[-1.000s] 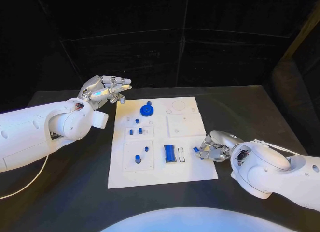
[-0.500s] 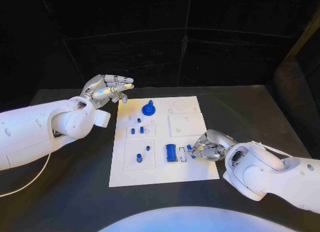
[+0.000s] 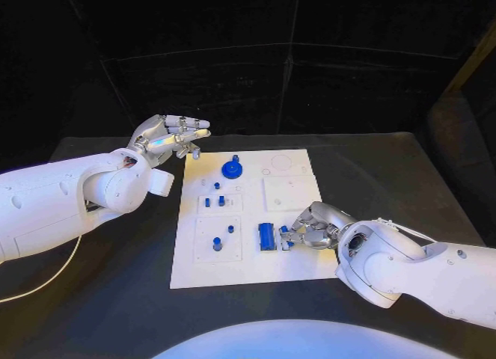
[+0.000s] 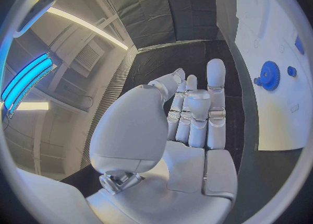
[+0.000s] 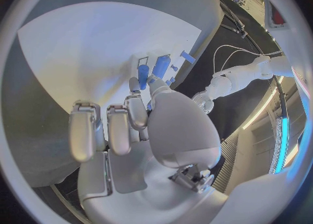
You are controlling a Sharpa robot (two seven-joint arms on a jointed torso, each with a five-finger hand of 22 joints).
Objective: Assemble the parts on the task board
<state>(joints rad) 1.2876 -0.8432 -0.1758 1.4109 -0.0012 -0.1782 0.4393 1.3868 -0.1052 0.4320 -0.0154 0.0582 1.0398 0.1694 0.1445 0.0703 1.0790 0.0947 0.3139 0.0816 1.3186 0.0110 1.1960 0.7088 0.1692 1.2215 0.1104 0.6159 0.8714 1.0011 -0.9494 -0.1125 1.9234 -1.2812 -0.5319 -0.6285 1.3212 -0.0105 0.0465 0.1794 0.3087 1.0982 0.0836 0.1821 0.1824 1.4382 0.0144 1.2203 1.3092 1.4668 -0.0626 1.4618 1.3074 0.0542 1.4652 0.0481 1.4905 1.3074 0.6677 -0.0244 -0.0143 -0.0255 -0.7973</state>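
Since a second ago, the right hand has slid from the board's right edge inward toward the middle of the board, now sitting at about 4 o'clock from the board's centre, just beside the upright blue block. Its fingers are curled together, and whether a small blue piece sits between them I cannot tell from the head view. The left hand hovers off the board's far left corner, at roughly 10 o'clock, fingers close together and holding nothing; it seems parked there to keep out of the working hand's way. On the board, a blue gear stands at 12 o'clock, small blue pegs sit in the left-hand panels, and another peg stands lower down at 8 o'clock.

From the left wrist, the left hand is partly curled and empty above the dark surface, with the gear just beyond its fingertips.

From the right wrist, the right hand is bent inward over the board, thumb pressed close toward the fingers near the blue pieces, likely lining up for a placement.
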